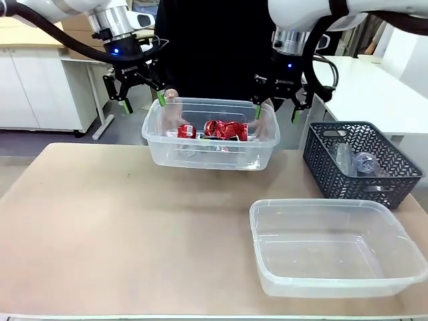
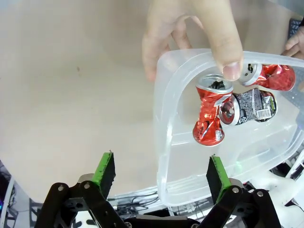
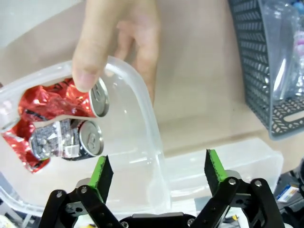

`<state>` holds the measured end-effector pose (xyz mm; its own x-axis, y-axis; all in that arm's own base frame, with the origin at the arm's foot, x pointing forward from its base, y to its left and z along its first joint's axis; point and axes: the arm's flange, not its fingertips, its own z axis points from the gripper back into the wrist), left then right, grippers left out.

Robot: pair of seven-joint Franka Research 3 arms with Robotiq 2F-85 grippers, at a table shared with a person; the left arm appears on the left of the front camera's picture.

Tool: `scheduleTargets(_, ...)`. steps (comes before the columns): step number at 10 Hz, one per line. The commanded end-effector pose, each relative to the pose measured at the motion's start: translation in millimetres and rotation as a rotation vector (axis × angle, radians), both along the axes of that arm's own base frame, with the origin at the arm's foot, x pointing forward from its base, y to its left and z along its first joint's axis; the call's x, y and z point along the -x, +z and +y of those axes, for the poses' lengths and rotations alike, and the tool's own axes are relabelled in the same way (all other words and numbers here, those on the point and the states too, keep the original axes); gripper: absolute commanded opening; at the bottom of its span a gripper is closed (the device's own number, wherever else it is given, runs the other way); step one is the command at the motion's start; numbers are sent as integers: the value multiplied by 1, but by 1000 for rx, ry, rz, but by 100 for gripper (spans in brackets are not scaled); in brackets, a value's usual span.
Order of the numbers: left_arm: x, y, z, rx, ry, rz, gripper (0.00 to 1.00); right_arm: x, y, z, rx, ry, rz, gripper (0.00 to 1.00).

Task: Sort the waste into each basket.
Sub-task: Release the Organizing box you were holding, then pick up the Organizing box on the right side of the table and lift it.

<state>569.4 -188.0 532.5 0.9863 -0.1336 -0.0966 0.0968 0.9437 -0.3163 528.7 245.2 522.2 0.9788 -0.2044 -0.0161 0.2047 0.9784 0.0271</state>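
Observation:
A person's hands (image 1: 172,100) hold a clear basket (image 1: 210,157) off the table at the far side, with several crushed red and silver cans (image 1: 224,129) in it. My left gripper (image 1: 142,101) hangs open over its left end and my right gripper (image 1: 276,112) open over its right end. In the left wrist view my gripper (image 2: 160,173) straddles the basket's rim (image 2: 164,142), with the cans (image 2: 209,111) and a hand (image 2: 190,28) beyond. In the right wrist view my gripper (image 3: 159,171) straddles the other rim (image 3: 147,114), near the cans (image 3: 61,104). Nothing is gripped.
A second clear basket (image 1: 334,291) stands empty at the front right of the table. Behind it a dark grey lattice basket (image 1: 361,180) holds clear plastic bottles (image 1: 358,160). The table's left half is bare wood.

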Motion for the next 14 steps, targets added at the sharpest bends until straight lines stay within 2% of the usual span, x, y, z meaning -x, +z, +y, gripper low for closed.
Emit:
scheduleTargets(1, 0, 2, 0, -3, -3, -6, 100, -1, 3, -1, -1, -15, -5, 100)
scheduleTargets(7, -1, 2, -2, 1, -3, -4, 100, -1, 3, -1, -1, -15, -5, 100)
scheduleTargets(8, 18, 27, -8, -26, -114, -45, 100, -1, 1, 0, -1, -2, -2, 100)
scheduleTargets(9, 68, 53, 13, 5, -179, -129, 100, 64, 38, -46, -115, 62, -123, 100)
scheduleTargets(10, 115, 62, 34, 83, -182, -168, 100, 118, 49, -88, -224, 121, -162, 100)
scheduleTargets(11, 154, 58, 45, 106, -199, -194, 100, 155, 45, -119, -284, 153, -115, 100)
scheduleTargets(12, 187, 53, 50, 92, -225, -199, 100, 184, 39, -138, -311, 119, -97, 100)
scheduleTargets(13, 222, 51, 52, 84, -259, -217, 100, 215, 35, -160, -351, 83, -121, 100)
scheduleTargets(14, 245, 46, 53, 78, -235, -246, 100, 233, 29, -175, -327, 13, -156, 100)
